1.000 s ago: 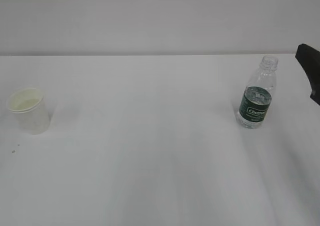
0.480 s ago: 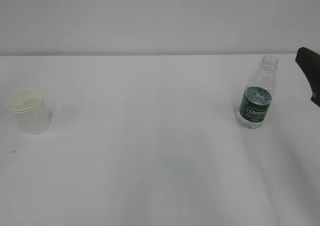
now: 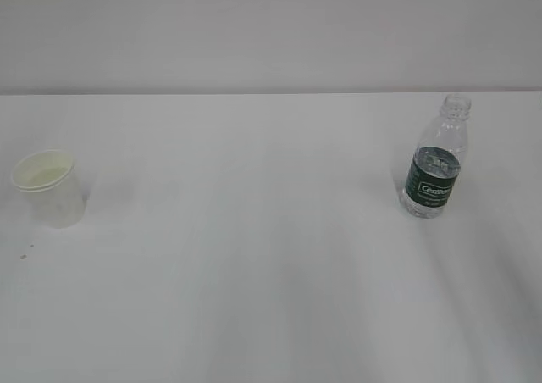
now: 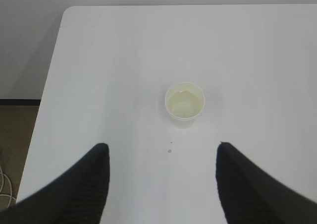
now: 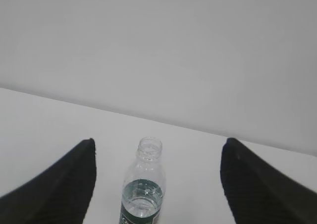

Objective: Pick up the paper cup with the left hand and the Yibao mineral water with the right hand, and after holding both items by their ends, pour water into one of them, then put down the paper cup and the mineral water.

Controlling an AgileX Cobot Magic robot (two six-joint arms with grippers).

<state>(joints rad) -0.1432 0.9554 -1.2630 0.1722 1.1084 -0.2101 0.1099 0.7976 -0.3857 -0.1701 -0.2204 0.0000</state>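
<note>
Standing upright at the table's left, the paper cup is well apart from the uncapped Yibao mineral water at the right. Both the left gripper and right gripper hang released, gripping nothing.

White paper cup upright at left, seemingly holding liquid; uncapped green-labelled Yibao mineral water upright at right.

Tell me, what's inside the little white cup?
The paper cup stands open, and the left wrist view looks into its cream inside. A clear, shiny layer that looks like water lies at the bottom. Nothing covers it.
</note>
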